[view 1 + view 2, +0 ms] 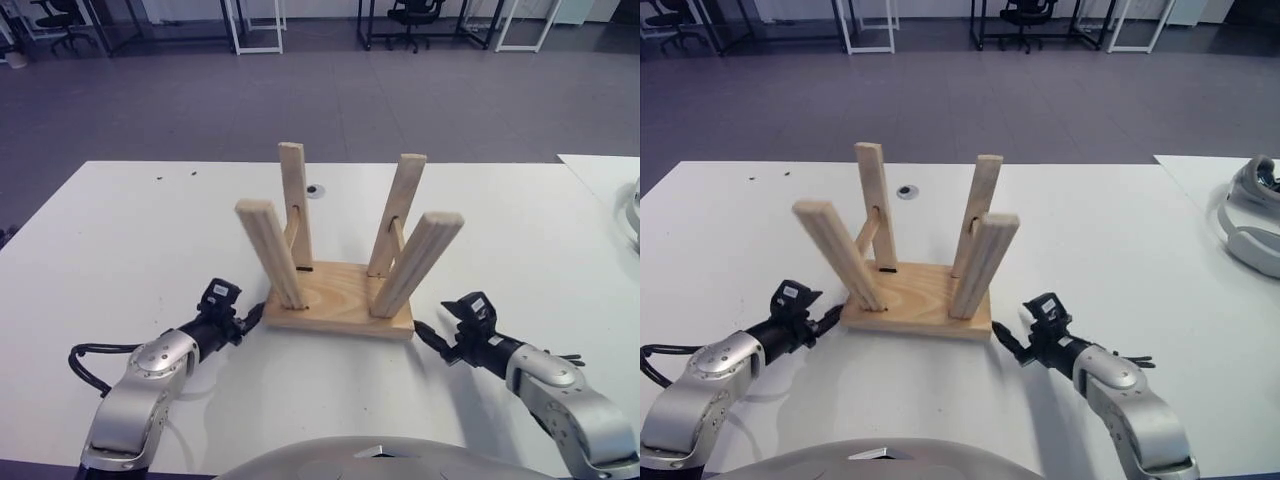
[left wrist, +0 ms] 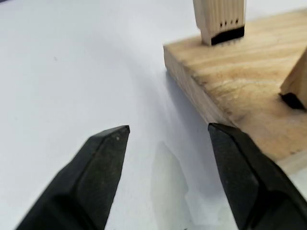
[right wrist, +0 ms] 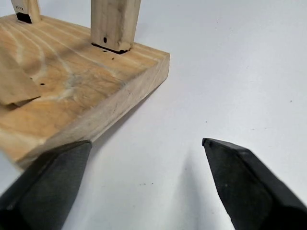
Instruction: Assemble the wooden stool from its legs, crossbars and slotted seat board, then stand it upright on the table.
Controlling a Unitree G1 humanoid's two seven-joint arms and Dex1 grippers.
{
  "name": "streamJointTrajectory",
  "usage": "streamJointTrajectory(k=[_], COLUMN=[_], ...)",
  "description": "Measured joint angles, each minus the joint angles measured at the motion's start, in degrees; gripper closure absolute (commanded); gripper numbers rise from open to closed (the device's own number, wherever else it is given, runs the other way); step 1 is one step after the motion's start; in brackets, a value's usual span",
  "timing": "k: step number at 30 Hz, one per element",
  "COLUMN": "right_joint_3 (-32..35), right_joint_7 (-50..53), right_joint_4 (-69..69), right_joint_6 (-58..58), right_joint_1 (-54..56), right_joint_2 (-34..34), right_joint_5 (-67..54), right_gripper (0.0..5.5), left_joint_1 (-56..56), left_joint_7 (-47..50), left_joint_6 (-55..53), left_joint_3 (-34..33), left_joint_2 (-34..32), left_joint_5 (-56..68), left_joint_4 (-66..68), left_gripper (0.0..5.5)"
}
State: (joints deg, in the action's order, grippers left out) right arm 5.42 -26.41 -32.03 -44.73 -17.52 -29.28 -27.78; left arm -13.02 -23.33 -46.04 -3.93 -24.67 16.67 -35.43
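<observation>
The left end effector (image 1: 256,312) is held low over the desk (image 1: 120,230) with its fingers apart. The right end effector (image 1: 428,336) is likewise spread. White labels (image 1: 219,291) are borne on both housings, their print too small to be read. The seat board (image 1: 340,308) is laid flat between them, at 3 o'clock of the left and 9 o'clock of the right, just beside each. Four legs (image 1: 296,205) are set in it pointing upward, so the stool (image 1: 420,262) is seen upside down.
</observation>
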Motion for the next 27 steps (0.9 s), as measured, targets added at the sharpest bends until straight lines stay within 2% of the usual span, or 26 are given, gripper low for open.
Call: streamJointTrajectory(k=[4, 6, 12, 15, 18, 21, 23, 26, 27], right_joint_3=[9.59, 13.11, 14.36, 12.24, 7.66, 2.52, -1.50, -5.60, -7.22], right_joint_7=[0.38, 0.32, -0.45, -6.46, -15.86, -25.41, -31.80, -35.58, -36.35], right_joint_4=[-2.44, -3.23, -3.72, -4.04, -2.29, 5.56, 8.64, 11.57, 12.21], right_joint_6=[-8.22, -10.64, -13.17, -10.12, -2.81, 7.52, 11.71, 14.44, 14.72], right_joint_1=[4.74, 7.86, 8.27, 7.60, 4.34, 4.19, 7.71, 14.33, 16.40], right_joint_2=[-2.76, -5.14, -9.78, -14.57, -20.81, -27.38, -28.38, -27.17, -26.06], right_joint_5=[-14.19, -19.45, -21.84, -19.03, -12.26, -2.99, -1.26, -0.78, -0.60], right_gripper=[1.16, 1.16, 1.16, 1.16, 1.16, 1.16, 1.16, 1.16, 1.31], left_joint_1=[4.17, 5.30, 4.61, 2.84, -1.08, -6.31, -6.55, -1.65, 1.06], left_joint_7=[0.95, 0.70, -1.17, -6.38, -13.63, -23.13, -31.62, -37.51, -38.93], left_joint_6=[-6.78, -9.99, -12.92, -11.50, -4.47, 3.85, 8.56, 11.58, 11.97], left_joint_3=[-7.72, -11.81, -13.61, -15.51, -14.37, -13.61, -10.82, -5.60, -3.03], left_joint_2=[0.47, -1.63, -5.82, -10.85, -18.22, -26.34, -29.87, -30.92, -31.05], left_joint_5=[8.92, 14.01, 19.28, 20.11, 15.79, 9.80, 9.77, 9.93, 9.75], left_joint_4=[-7.68, -10.97, -12.56, -11.94, -4.91, 3.92, 6.31, 7.87, 8.58], left_gripper=[2.45, 2.45, 2.45, 2.45, 2.45, 2.45, 2.45, 2.45, 2.43])
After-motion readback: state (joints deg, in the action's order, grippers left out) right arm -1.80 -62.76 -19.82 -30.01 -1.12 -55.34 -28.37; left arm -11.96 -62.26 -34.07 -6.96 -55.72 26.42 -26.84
